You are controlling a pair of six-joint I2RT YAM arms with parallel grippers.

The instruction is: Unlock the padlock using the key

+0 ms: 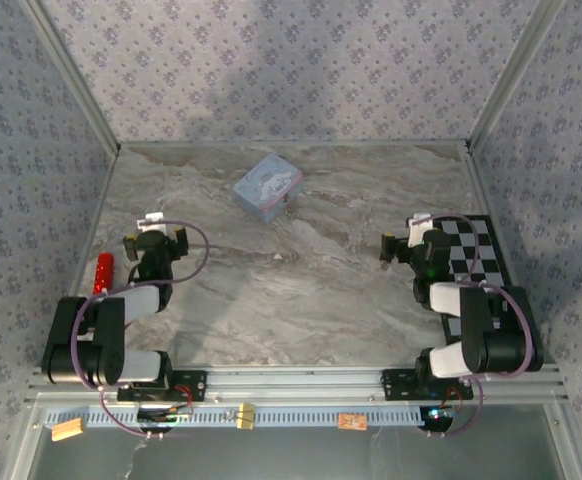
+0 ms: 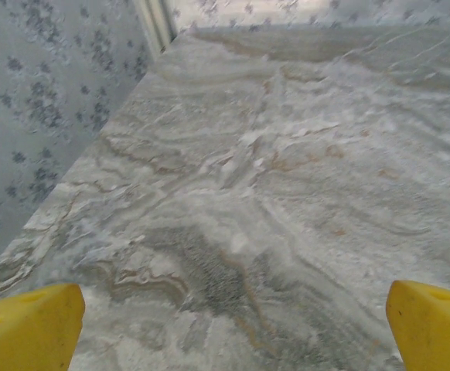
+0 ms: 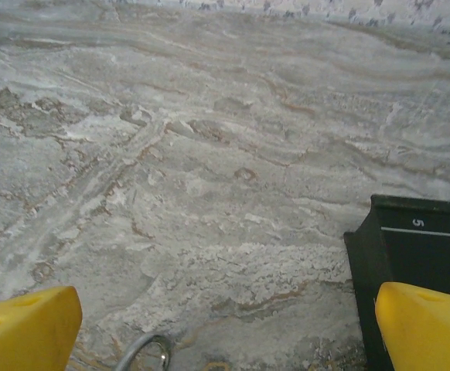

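Walls (image 1: 271, 60): grey-blue floral print, closing the table in at 9, 12 and 3 o'clock.
Table (image 1: 301, 300): grey marbled top, arm bases bolted along its 6 o'clock edge.
Left arm (image 1: 101, 335): black and white, at 7 o'clock, folded, wrist pointing toward 12.
Right arm (image 1: 481, 335): at 5 o'clock, folded the same way, lying over the checkerboard.
Checkerboard (image 1: 476, 245): black and white squares, flat against the table's 3 o'clock edge. In the right wrist view its dark corner, marked 5, runs under the right finger.
Tin (image 1: 268, 187): pastel blue-pink box, shut, flat at 12 o'clock of table centre, turned askew, well apart from both grippers.
Left gripper (image 1: 157, 238): at 9 o'clock of centre, jaws wide, holding nothing. Its yellow fingers (image 2: 28, 328) sit in the bottom corners of the left wrist view with bare marble between them.
Right gripper (image 1: 414, 247): at 3 o'clock of centre, jaws wide, nothing gripped, low over the marble just beside the board's edge.
Red thing (image 1: 103, 272): small, bumpy, lying at 8 o'clock of the left gripper, near the wall; cannot tell what it is.
Tags (image 1: 244, 415): three small tan-orange bits on the front rail at 6 o'clock.
Silvery loop (image 3: 144, 352): thin metal ring on the marble at the 6 o'clock edge of the right wrist view. It lies between the fingers, nearer the left one, touches neither, and is cut off by the frame.
Padlock: place not sure; cannot tell whether the loop is its metal part.
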